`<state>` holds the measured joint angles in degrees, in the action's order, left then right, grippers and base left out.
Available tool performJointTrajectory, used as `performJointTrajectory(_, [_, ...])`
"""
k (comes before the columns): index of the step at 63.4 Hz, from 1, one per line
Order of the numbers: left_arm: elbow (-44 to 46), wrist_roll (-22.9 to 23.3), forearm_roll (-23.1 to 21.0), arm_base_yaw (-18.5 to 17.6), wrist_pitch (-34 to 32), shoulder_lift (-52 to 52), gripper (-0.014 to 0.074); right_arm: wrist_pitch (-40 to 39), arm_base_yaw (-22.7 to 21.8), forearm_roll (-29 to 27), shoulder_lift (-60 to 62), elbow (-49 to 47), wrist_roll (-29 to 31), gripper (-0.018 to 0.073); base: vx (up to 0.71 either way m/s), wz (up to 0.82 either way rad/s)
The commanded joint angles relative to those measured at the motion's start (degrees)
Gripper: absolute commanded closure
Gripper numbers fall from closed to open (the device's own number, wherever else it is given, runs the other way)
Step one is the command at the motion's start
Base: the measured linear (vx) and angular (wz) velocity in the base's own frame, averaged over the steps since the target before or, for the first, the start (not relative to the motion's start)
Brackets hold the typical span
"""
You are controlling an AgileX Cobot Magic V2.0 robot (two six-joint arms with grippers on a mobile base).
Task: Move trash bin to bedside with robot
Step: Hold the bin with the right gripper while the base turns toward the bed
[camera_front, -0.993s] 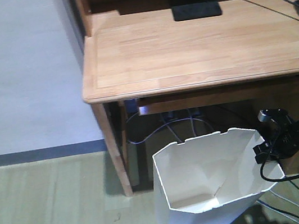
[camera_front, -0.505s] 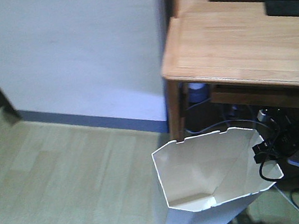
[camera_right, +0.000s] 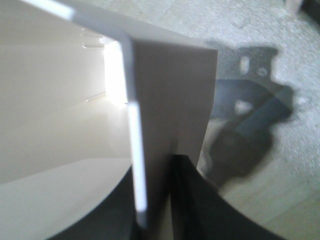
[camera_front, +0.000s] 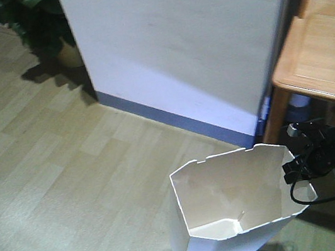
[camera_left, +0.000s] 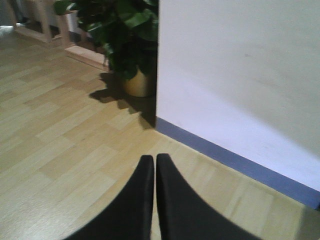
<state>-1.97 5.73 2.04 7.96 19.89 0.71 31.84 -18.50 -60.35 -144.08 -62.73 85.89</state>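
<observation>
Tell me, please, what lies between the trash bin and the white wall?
Only bare floor separates the trash bin from the wall, shown in the front-facing view.

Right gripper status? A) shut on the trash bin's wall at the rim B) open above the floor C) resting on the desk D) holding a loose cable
A: the right gripper pinches the trash bin at its rim, and the right wrist view shows the thin wall caught in its grip.

A white wall (camera_front: 192, 39) with a blue skirting strip (camera_front: 180, 123) meets pale wood floor (camera_front: 53, 169). A leafy plant (camera_left: 125, 25) in a brown pot (camera_left: 137, 85) stands by its corner. A wooden counter (camera_front: 327, 49) is at the right.
</observation>
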Motion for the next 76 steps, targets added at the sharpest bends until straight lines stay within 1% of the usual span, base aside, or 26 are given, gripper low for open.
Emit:
performJointTrajectory(1, [-0.2, 0.2, -0.1, -0.2, -3.8, 0.8, 0.0603, 11.4, -0.1, -2.7, 4.3, -0.5, -0.5, 0.0564, 0.05, 0.46])
performJointTrajectory(43, [-0.2, 0.2, -0.1, -0.2, -3.8, 0.8, 0.0603, 11.4, -0.1, -2.7, 4.3, -0.5, -0.5, 0.0564, 0.10, 0.45])
performJointTrajectory(76, [-0.2, 0.2, -0.1, -0.2, -3.8, 0.8, 0.0603, 11.4, -0.1, -2.7, 4.3, -0.5, -0.5, 0.0564, 0.17, 0.67])
